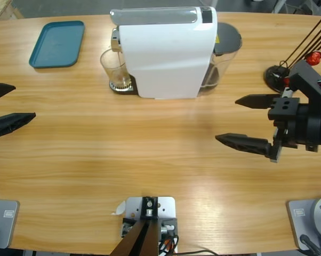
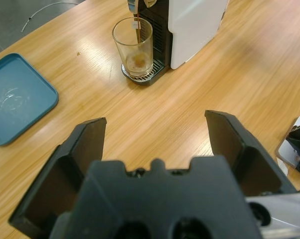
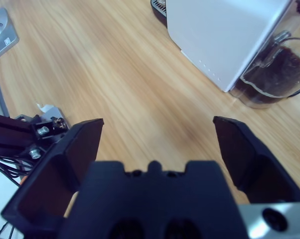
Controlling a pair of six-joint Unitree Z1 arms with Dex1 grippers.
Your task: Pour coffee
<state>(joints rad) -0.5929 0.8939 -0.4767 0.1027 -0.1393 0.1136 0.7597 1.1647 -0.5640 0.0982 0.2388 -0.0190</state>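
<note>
While both fingers sets gape apart, coffee [image 2: 138, 60] streams into the glass [image 2: 133, 46] far ahead.

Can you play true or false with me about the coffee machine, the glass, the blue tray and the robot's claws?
1. The glass stands under the coffee machine's spout. True.
2. The glass is full to the top. False: only a little coffee lies at the bottom.
3. The blue tray holds a cup. False: nothing is on it.
4. The left gripper is open. True.
5. The right gripper holds the glass. False: it is open, holding nothing.
</note>
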